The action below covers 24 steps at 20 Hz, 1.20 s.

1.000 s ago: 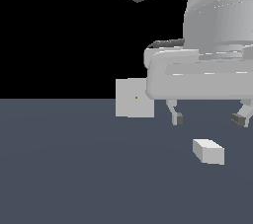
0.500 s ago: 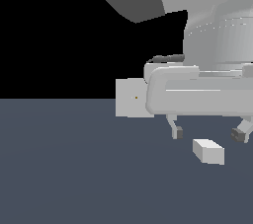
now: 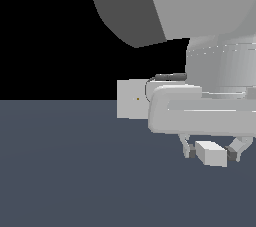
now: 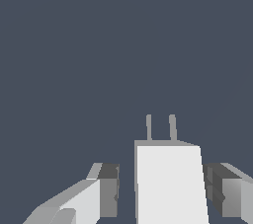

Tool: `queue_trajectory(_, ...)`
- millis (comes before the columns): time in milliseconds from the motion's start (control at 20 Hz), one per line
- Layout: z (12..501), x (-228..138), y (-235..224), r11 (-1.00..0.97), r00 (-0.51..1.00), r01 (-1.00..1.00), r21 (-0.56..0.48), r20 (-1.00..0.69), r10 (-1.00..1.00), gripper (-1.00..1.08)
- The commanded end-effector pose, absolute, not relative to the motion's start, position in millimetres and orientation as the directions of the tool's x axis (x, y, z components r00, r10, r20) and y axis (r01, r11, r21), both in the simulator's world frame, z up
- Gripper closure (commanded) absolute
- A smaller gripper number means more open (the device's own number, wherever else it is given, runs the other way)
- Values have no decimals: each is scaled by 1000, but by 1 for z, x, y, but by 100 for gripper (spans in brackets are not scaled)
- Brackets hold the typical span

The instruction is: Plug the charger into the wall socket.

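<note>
The charger point(image 3: 212, 154) is a small light-grey brick lying on the dark floor. In the wrist view the charger point(image 4: 170, 183) shows two thin prongs pointing away from the camera. My gripper point(image 3: 211, 151) is open and lowered over it, one finger on each side. In the wrist view my gripper point(image 4: 163, 189) has a small gap between each dark pad point(image 4: 109, 188) and the brick. The wall socket point(image 3: 131, 99), a flat upright grey square with a tiny orange dot, stands farther back at the exterior view's left, partly hidden by my hand.
The dark grey floor point(image 3: 65, 171) spreads all around. The large arm body point(image 3: 200, 16) fills the upper right of the exterior view and hides what lies behind it.
My gripper has come down from above the charger to floor level. Its fingers now straddle the brick. The charger and socket have not moved.
</note>
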State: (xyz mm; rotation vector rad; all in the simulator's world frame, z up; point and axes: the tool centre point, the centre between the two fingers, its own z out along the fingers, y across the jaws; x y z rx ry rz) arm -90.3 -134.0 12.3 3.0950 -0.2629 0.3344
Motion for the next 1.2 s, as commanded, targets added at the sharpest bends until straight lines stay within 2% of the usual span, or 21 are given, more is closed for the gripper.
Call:
queue_trajectory(0, 12, -90, -134, -986, 963, -168, -1, 215, -165, 108)
queue_trajectory(650, 14, -89, -131, -986, 963, -169, -1, 215, -166, 108)
queue_trajectory(1150, 37, -78, -97, -984, 961, -175, -2, 216, -172, 108)
